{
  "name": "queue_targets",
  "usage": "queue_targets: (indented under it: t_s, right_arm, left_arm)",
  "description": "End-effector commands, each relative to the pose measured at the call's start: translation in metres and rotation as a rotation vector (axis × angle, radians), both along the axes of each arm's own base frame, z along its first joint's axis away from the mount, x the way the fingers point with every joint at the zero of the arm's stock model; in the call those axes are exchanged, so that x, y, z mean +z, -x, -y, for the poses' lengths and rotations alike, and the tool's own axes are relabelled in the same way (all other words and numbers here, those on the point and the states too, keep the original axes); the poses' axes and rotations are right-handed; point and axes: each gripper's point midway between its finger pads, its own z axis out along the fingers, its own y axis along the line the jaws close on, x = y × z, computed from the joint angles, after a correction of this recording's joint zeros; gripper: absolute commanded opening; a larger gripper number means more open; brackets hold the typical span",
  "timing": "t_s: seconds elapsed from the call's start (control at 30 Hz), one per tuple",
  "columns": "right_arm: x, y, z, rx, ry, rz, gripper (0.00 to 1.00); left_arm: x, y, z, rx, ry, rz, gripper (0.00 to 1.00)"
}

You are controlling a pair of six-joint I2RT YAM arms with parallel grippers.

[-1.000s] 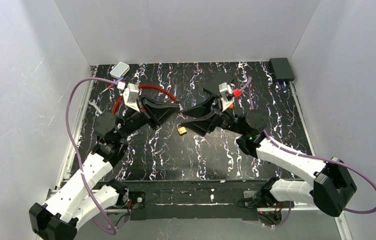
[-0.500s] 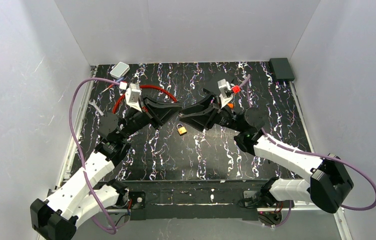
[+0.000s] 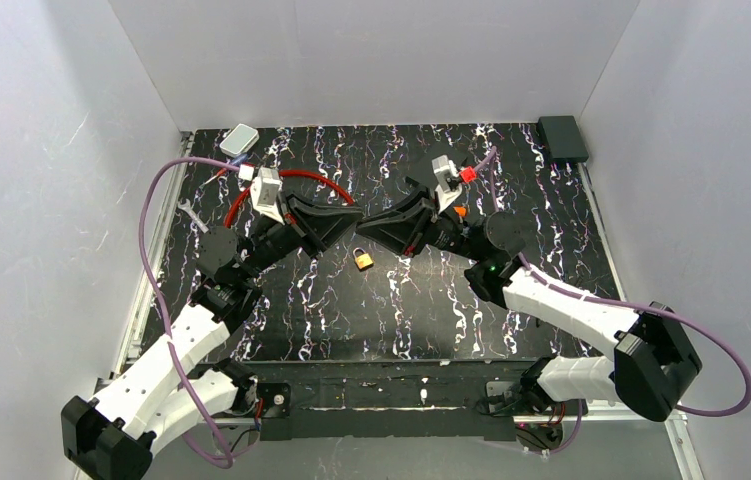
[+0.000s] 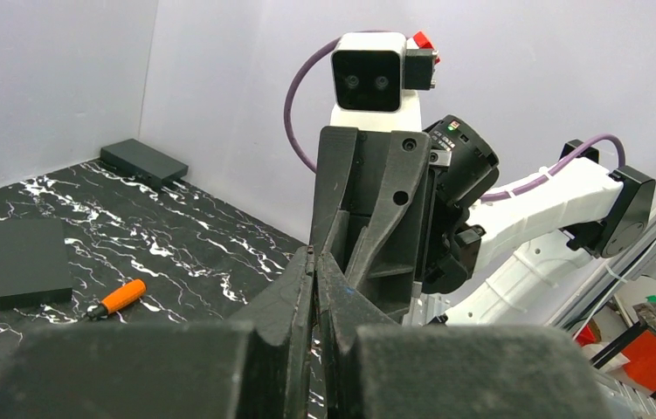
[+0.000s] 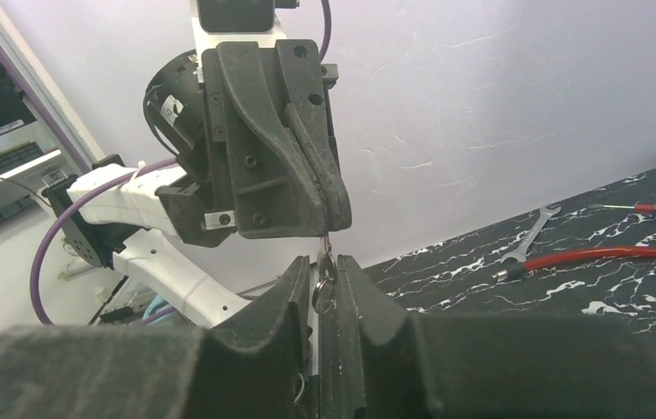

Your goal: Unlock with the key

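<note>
Both grippers meet tip to tip above the small brass padlock (image 3: 362, 259), which lies on the marbled black table (image 3: 421, 310). My left gripper (image 3: 355, 217) (image 4: 314, 257) is shut on the key (image 5: 327, 240), a thin silvery piece that hangs from its tips. The key's ring (image 5: 324, 284) sits between the fingers of my right gripper (image 3: 364, 222) (image 5: 325, 264). Those jaws stand narrowly apart. The ring lies against one pad, with a slit of light on its other side.
A red cable lock (image 3: 291, 177) and a wrench (image 3: 189, 210) lie at the back left. An orange screwdriver (image 4: 114, 298) and a flat black slab (image 4: 20, 262) lie behind the right arm. A black box (image 3: 562, 137) sits in the far right corner, a grey-white box (image 3: 239, 139) far left.
My right gripper has risen and moved left to meet the left gripper's tips, and its jaws have narrowed round the key's ring. The left gripper has stayed shut.
</note>
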Motion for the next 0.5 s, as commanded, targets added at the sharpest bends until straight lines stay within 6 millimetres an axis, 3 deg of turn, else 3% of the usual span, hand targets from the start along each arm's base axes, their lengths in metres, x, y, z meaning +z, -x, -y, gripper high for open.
queue_targets:
  t_s: [0.0,0.13,0.37,0.4,0.43,0.47]
  right_arm:
    - [0.030,0.005,0.003,0.009,-0.070,0.066,0.21]
    - [0.030,0.003,0.003,0.001,-0.064,0.059,0.01]
    - [0.029,0.003,0.007,-0.023,-0.065,0.057,0.01]
    - [0.028,0.002,0.008,-0.031,-0.062,0.055,0.01]
    - [0.023,0.000,0.008,-0.044,-0.046,0.043,0.01]
    - [0.022,-0.002,0.009,-0.064,-0.039,0.040,0.01]
  left_arm:
    - [0.008,0.001,-0.002,0.015,0.028,0.041,0.00]
    - [0.007,0.001,-0.002,0.015,0.026,0.040,0.00]
    - [0.000,0.000,-0.003,0.025,0.019,0.031,0.00]
    - [-0.001,0.000,-0.004,0.028,0.019,0.029,0.07]
    - [-0.003,-0.001,-0.005,0.037,0.017,0.022,0.25]
    - [-0.005,-0.002,-0.006,0.047,0.014,0.012,0.34]
